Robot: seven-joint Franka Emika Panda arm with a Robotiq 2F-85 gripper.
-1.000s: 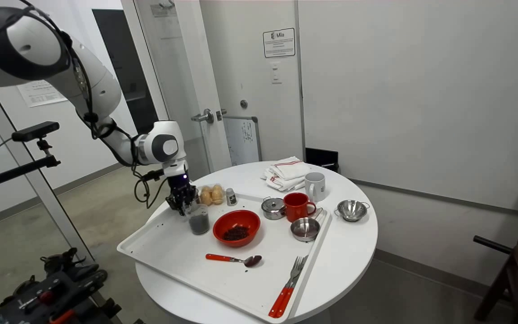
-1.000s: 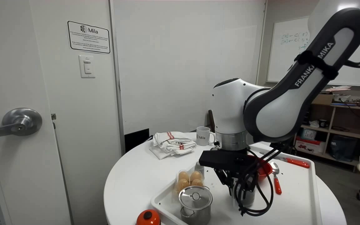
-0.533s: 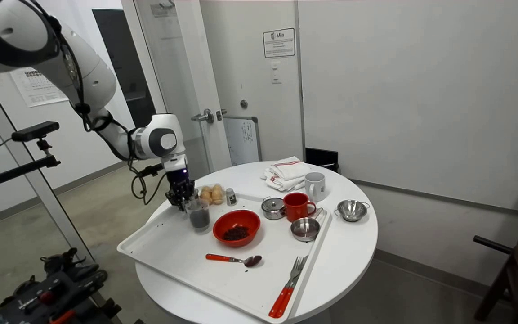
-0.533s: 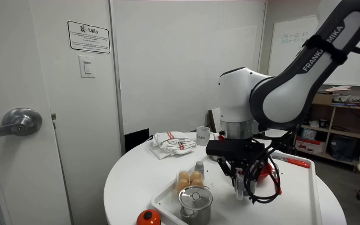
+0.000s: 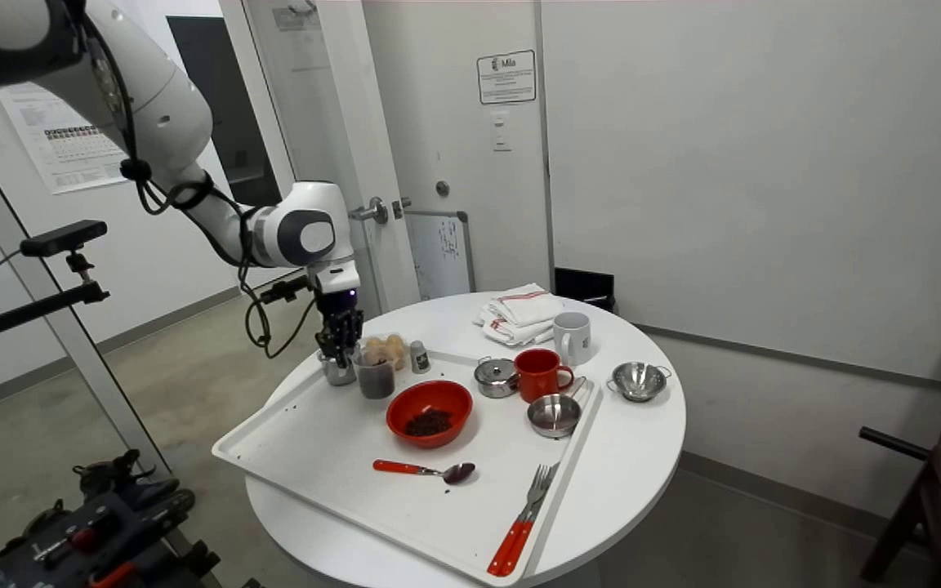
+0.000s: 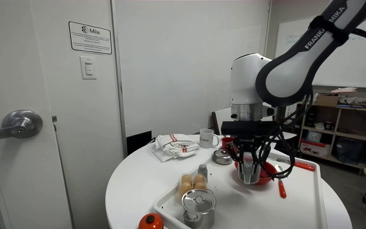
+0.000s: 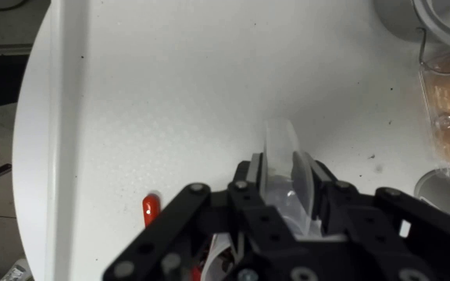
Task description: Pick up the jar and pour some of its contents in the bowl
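Observation:
The jar is a clear plastic jug with dark contents; it shows in both exterior views (image 5: pixel 375 380) (image 6: pixel 249 175). My gripper (image 5: pixel 343 359) is shut on the jar's handle, which stands between the fingers (image 7: pixel 283 171) in the wrist view. The jar is upright and raised above the tray. The red bowl (image 5: pixel 431 394) stands on the tray with dark bits in it, close beside the jar. In an exterior view the jar and gripper partly cover the bowl (image 6: pixel 264 181). In the wrist view the fingers hide most of the jar body and bowl.
The white tray (image 5: pixel 315 482) lies on a round table. An egg carton (image 6: pixel 193 184), a grey shaker (image 5: pixel 420 358) and a lidded steel pot (image 6: pixel 199 206) stand near the jar. A spoon (image 5: pixel 425 470), fork and knife, red mug (image 5: pixel 537 374) and steel pans are also there.
My gripper has risen with the jar held by its handle and shifted right in both exterior views. The jar has lifted off the tray, and the pot behind now shows.

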